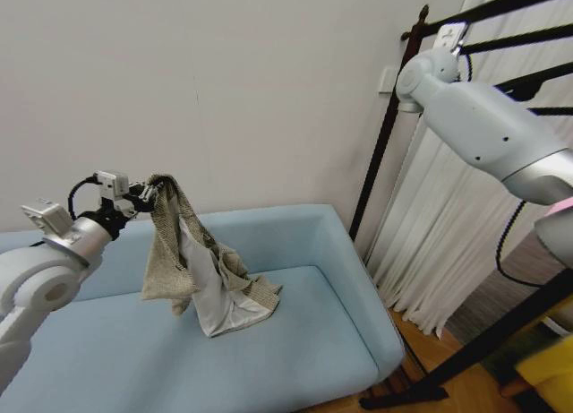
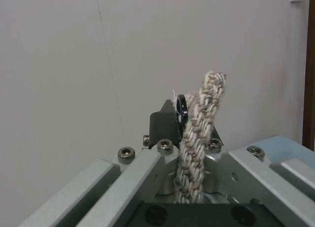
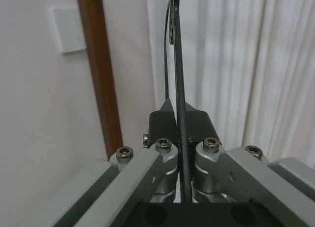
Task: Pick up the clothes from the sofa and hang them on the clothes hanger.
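Clothes [image 1: 192, 270] hang from the left gripper [image 1: 148, 196] above the blue sofa [image 1: 295, 341], their lower edge on its seat. The left wrist view shows its fingers clamped on a knit fold. The right gripper [image 1: 452, 37], raised beside the clothes rack [image 1: 376, 153], pinches 1 thin dark strip [image 3: 178, 79].

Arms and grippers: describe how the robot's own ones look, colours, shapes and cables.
Both arms are smooth, rounded pale grey shells; the left arm ends in a silver collar, the right arm shows small dark dots. Black cables loop beside the left gripper and under the right arm. The right gripper, like the left, has grey metal links with hex bolts and dark finger pads.
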### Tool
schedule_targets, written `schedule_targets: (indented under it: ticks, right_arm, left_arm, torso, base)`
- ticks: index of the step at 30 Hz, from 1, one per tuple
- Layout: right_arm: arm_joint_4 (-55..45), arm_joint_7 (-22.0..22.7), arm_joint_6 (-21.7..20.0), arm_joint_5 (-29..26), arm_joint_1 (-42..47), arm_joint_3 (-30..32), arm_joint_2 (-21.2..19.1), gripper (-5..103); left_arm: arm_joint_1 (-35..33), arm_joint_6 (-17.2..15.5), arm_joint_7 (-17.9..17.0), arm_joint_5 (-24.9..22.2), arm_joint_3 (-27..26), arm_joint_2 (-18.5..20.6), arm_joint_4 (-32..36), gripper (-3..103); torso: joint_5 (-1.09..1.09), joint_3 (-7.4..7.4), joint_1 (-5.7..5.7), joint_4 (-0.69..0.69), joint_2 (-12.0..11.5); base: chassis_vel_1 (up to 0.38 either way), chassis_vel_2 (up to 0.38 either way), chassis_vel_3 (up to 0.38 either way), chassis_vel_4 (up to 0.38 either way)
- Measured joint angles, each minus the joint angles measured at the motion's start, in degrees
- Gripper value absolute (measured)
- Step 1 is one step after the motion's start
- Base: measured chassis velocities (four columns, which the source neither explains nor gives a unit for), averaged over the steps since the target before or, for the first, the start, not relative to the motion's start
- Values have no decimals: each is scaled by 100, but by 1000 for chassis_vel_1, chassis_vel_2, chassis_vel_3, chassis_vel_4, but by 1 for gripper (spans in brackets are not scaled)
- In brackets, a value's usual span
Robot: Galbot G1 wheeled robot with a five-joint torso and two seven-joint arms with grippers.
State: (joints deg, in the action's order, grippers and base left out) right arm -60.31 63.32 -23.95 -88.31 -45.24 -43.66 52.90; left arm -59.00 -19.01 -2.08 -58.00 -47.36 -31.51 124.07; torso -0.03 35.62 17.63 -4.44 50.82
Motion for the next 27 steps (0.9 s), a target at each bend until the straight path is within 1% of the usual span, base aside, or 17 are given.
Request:
schedule_targets:
  ticks: [1,3,4,6,7,9,11,12,15,16,17,18,20,22,23,24,27]
  right_arm:
    - [0,0,0,0,0,0,0,1]
    - [-466,-42,-3,-128,190,52,-234,1]
    - [-732,-75,-8,-198,295,82,-364,1]
    - [-1678,-294,-13,-440,635,167,-832,1]
    - [-1678,-294,-13,-440,635,167,-832,1]
    - [-2527,-693,-22,-566,940,268,-1225,1]
    - [-3356,-1261,-16,-542,1396,493,-1660,1]
    - [-3356,-1261,-16,-542,1396,493,-1660,1]
    - [-4211,-2123,-18,-484,2040,903,-2173,1]
    - [-4816,-2809,-12,-454,2595,1318,-2583,1]
    - [-5160,-3250,9,-412,2986,1656,-2812,1]
    - [-5160,-3250,9,-412,2986,1656,-2812,1]
    - [-5714,-4254,84,-118,4151,2625,-3221,1]
    - [-6158,-4973,172,193,5366,3412,-3377,1]
    - [-6158,-4973,172,193,5366,3412,-3377,1]
    - [-6353,-5176,258,318,5854,3649,-3394,1]
    - [-6864,-5533,466,708,6830,3897,-3277,1]
  left_arm:
    - [0,0,0,0,0,0,0,2]
    - [-55,4,6,1,-27,12,-26,2]
    - [-77,5,10,0,-36,25,-35,2]
    - [-131,7,17,-18,-52,97,-76,2]
    - [-131,7,17,-18,-52,97,-76,2]
    - [-146,12,16,-119,-47,180,-129,2]
    - [-225,163,102,-389,-23,290,-229,2]
    - [-225,163,102,-389,-23,290,-229,2]
    - [-319,286,207,-734,-4,413,-358,2]
    - [-350,350,247,-970,11,522,-447,2]
    - [-345,370,268,-1053,24,589,-492,2]
    - [-345,370,268,-1053,24,589,-492,2]
    - [-238,443,341,-1277,96,791,-633,2]
    - [-111,512,427,-1483,204,991,-738,2]
    - [-111,512,427,-1483,204,991,-738,2]
    - [-66,539,488,-1552,243,1085,-782,2]
    - [7,587,633,-1619,299,1282,-837,2]
  torso:
    - [0,0,0,0,0]
    - [2,0,0,-2,0]
    - [3,0,0,-3,0]
    - [5,0,0,-4,-1]
    - [5,0,0,-4,-1]
    - [3,0,0,-5,0]
    - [3,0,-1,-1,0]
    - [3,0,-1,-1,0]
    - [3,0,0,0,0]
    - [2,0,0,-2,0]
    - [3,0,0,-3,0]
    - [3,0,0,-3,0]
    - [1,-2,-2,-7,1]
    - [5,-1,-2,-7,0]
    - [5,-1,-2,-7,0]
    - [7,-1,-1,-6,0]
    - [1,0,0,-2,0]
  base:
    - [0,0,0,0]
    - [0,0,0,0]
    - [0,0,0,0]
    - [0,0,0,0]
    - [0,0,0,0]
    - [0,0,0,0]
    - [0,0,0,0]
    - [0,0,0,0]
    - [0,0,0,0]
    - [0,0,0,0]
    - [0,0,0,0]
    - [0,0,0,0]
    - [0,0,0,0]
    - [0,0,0,0]
    - [0,0,0,0]
    - [0,0,0,0]
    - [0,0,0,0]
